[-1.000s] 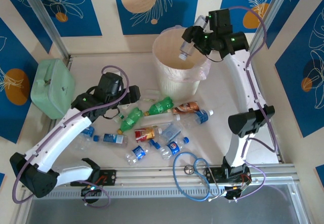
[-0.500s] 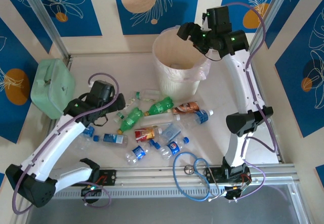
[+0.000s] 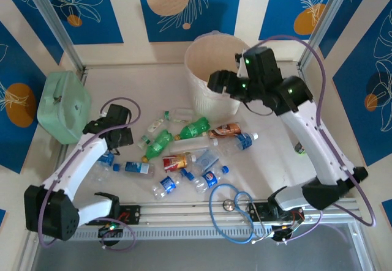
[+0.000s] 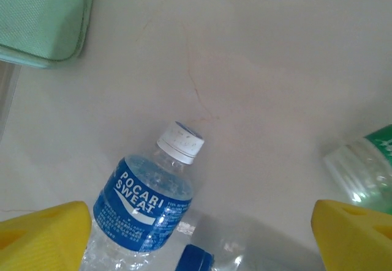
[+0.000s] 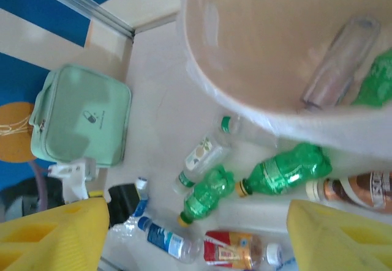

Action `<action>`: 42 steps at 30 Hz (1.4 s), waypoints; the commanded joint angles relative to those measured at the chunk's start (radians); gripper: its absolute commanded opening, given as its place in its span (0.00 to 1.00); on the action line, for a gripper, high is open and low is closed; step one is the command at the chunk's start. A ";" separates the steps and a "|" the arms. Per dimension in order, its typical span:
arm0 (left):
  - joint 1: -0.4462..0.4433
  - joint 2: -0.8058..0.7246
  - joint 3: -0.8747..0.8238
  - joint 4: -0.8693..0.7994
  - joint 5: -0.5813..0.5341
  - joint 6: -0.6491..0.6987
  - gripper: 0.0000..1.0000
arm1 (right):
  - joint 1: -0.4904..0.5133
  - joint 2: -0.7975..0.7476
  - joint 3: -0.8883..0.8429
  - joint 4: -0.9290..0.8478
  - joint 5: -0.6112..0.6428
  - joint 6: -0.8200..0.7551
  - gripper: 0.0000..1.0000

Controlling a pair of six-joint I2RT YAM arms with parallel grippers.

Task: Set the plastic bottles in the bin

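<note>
While my left tool point(image 4: 197, 228) hangs spread apart, a blue-label bottle point(image 4: 147, 204) lies right beneath it on the surface point(image 4: 275, 69).
Its cap points away, its body runs back between my fingers point(image 4: 43, 234), off-centre; the bin point(image 3: 201, 90) stands well off by my right tool point(image 3: 215, 81), also spread and empty.

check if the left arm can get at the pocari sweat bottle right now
Probably yes: the left gripper hangs open right above the Pocari Sweat bottle, nothing covering it. A blue-capped bottle lying close beside it may crowd one finger.
</note>
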 commanded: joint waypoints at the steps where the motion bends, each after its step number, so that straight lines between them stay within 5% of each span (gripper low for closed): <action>1: 0.052 0.039 -0.017 0.054 -0.015 0.073 0.87 | 0.019 -0.069 -0.125 0.044 0.021 0.046 0.76; 13: 0.218 0.291 0.112 0.082 0.206 0.197 0.72 | 0.099 -0.177 -0.370 0.086 0.026 0.121 0.73; 24: 0.232 0.473 0.140 0.075 0.176 0.218 0.63 | 0.099 -0.197 -0.398 0.089 0.061 0.127 0.73; 42: 0.232 0.456 0.110 0.026 0.088 0.225 0.58 | 0.029 -0.254 -0.466 0.098 0.033 0.137 0.73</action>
